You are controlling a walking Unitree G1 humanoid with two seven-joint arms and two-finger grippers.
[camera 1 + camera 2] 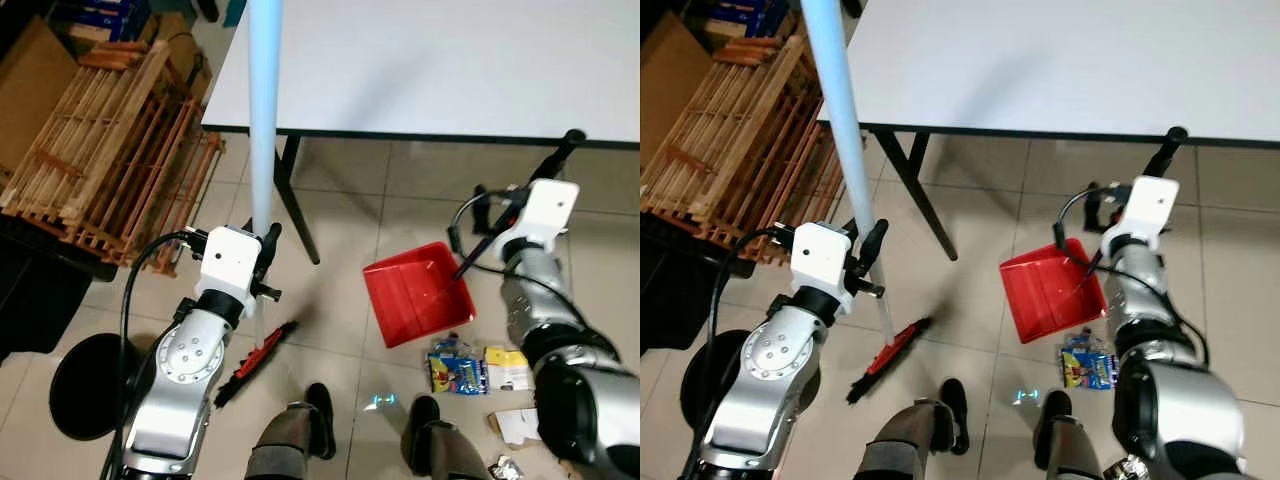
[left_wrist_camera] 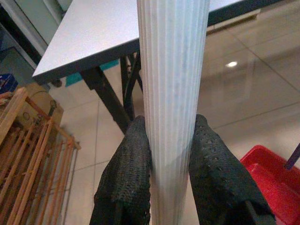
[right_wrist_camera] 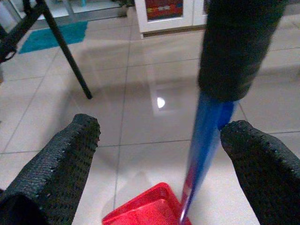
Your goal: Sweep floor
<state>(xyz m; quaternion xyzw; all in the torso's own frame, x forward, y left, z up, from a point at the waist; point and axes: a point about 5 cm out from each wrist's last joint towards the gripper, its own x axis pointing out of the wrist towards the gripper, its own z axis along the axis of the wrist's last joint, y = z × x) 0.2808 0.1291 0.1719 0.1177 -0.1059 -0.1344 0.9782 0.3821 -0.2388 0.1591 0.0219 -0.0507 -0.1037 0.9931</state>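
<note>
Broom stands upright, dustpan sits on the floor.
The left gripper point(image 2: 171, 154) squeezes the pale broom handle point(image 1: 264, 110); the right gripper point(image 3: 159, 164) gapes beside the red dustpan's point(image 1: 418, 293) blue handle point(image 3: 204, 140). No words readable.

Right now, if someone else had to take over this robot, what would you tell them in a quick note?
Left gripper: shut on the broom handle, holding it upright; the red broom head rests on the tiles by the robot's feet.
Right gripper: open, its fingers on either side of the dustpan's blue handle, not clamped on it.
Red dustpan sits on the floor near the table leg.
Done: nothing lies in the pan.
Left: sweep up the litter, wrappers and paper scraps lying on the tiles just in front of the pan.
</note>
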